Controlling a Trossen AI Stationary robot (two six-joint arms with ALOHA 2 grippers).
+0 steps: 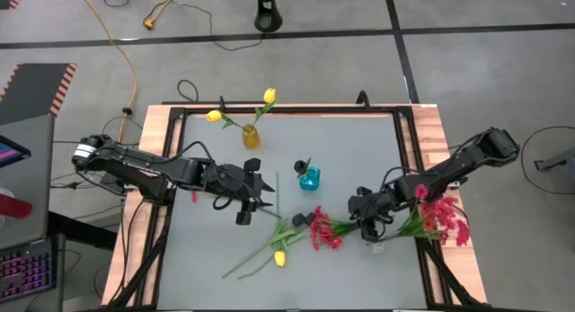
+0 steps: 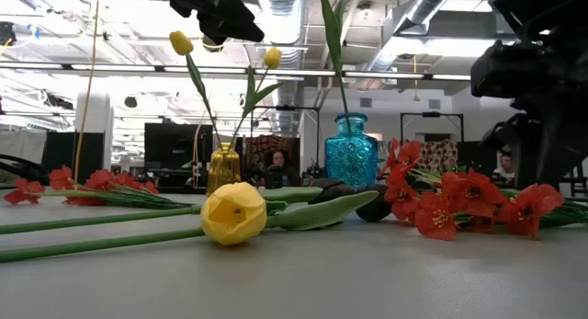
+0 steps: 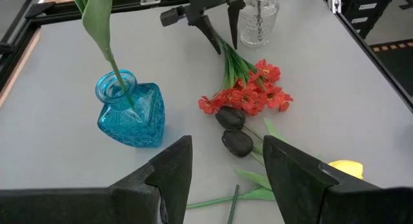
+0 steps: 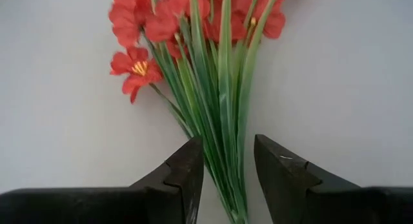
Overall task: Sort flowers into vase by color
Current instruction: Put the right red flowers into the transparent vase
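Overhead, the left gripper (image 1: 260, 195) hangs over the table's middle with its fingers spread and nothing between them, beside the amber vase (image 1: 251, 138) holding two yellow tulips (image 1: 269, 96). Its wrist camera adds two black tulips (image 3: 236, 141) lying near the blue vase (image 3: 131, 112) and a clear vase (image 3: 258, 20) the overhead picture barely shows. Further right, the right gripper (image 4: 229, 169) has its fingers parted on either side of a red spray's (image 4: 169, 25) green stems, not clamped; another red spray (image 1: 442, 218) lies at the table's right edge.

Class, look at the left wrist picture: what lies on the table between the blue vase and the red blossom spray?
Nothing: in the left wrist view, bare grey table separates the blue vase from the red blossom spray.
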